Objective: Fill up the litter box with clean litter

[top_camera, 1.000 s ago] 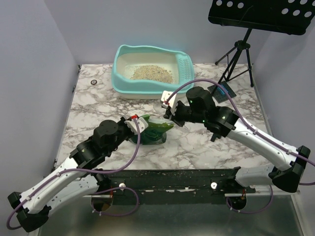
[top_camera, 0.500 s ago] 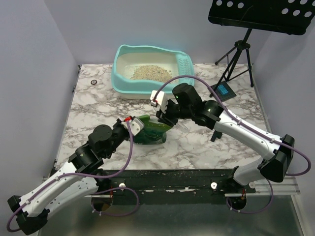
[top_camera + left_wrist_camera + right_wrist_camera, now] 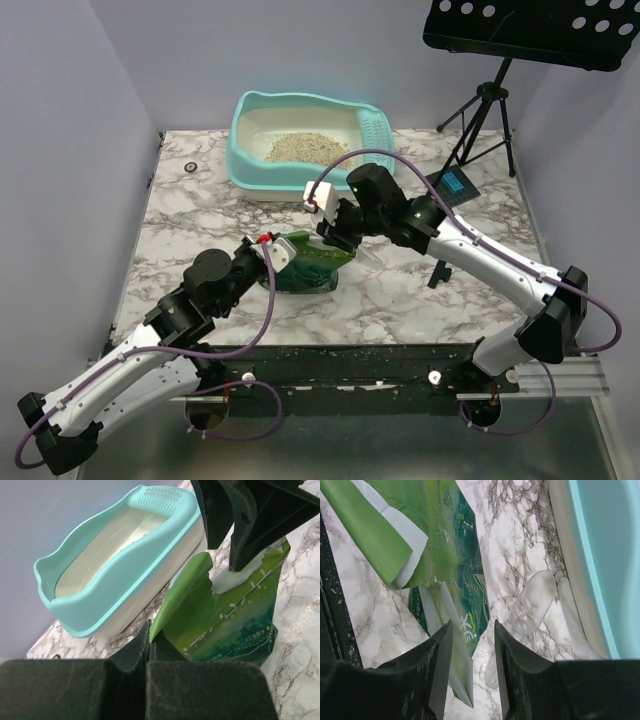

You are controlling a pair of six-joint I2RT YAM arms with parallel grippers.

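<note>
Left tool: clenched on the torn flap at the left end of the glossy green litter pouch with teal print. The pouch sits mid-way across the white-and-grey marbled bench, its mouth torn open.

Right tool: released, fingers parted over the pouch's right end.

Large turquoise plastic litter box with cream lining: at the rear of the bench, behind the pouch and apart from it. Pale tan granules are heaped inside. Slotted turquoise ledge built into its right wall.
</note>
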